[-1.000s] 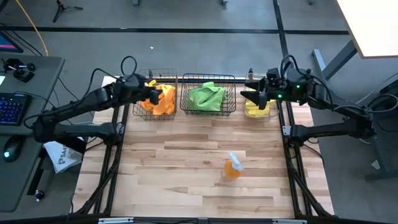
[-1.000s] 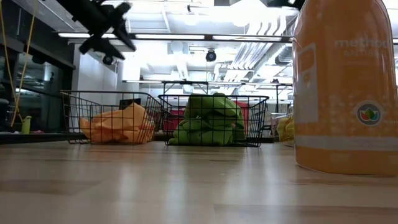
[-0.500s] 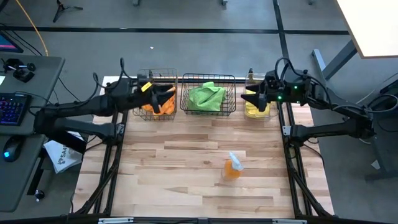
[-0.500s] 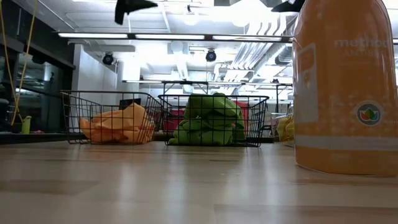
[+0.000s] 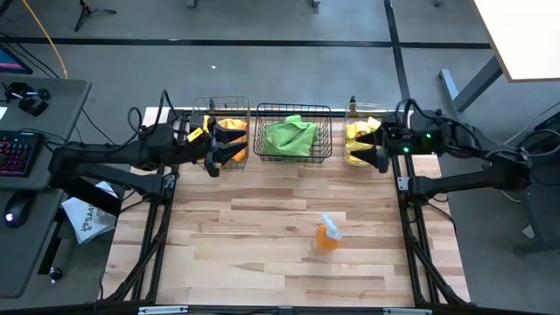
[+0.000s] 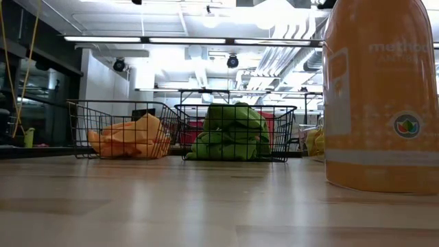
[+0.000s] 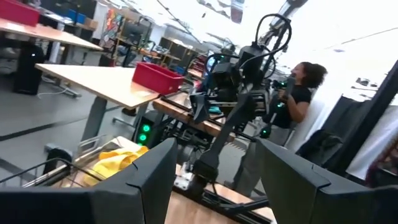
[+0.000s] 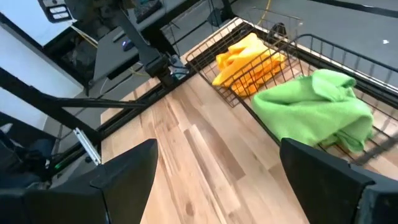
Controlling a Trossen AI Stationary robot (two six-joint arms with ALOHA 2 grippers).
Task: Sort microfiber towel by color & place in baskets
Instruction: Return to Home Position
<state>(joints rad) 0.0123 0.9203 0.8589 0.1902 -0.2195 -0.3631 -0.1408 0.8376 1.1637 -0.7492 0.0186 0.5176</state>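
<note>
Orange towels (image 5: 229, 140) lie in the left black wire basket (image 5: 199, 107), green towels (image 5: 291, 136) in the middle wire basket (image 5: 293, 107), and yellow towels (image 5: 359, 138) in the clear bin (image 5: 353, 108) on the right. My left gripper (image 5: 218, 149) hovers open over the left basket, holding nothing. My right gripper (image 5: 373, 147) is open and empty at the near right side of the clear bin. In the right wrist view the orange towels (image 8: 252, 57) and green towels (image 8: 317, 109) lie beyond my open right gripper (image 8: 217, 155).
An orange spray bottle (image 5: 327, 234) stands on the wooden table toward its near right, and fills the right of the low view as the bottle (image 6: 381, 96). Bare table (image 5: 254, 245) stretches before the baskets. A person (image 7: 303, 87) stands in the room beyond the right arm.
My left gripper has drawn back toward the table's near edge, rising out of the low view's top. My right gripper has pulled back from the clear bin toward the right and near edges. The towels have stayed where they lay.
</note>
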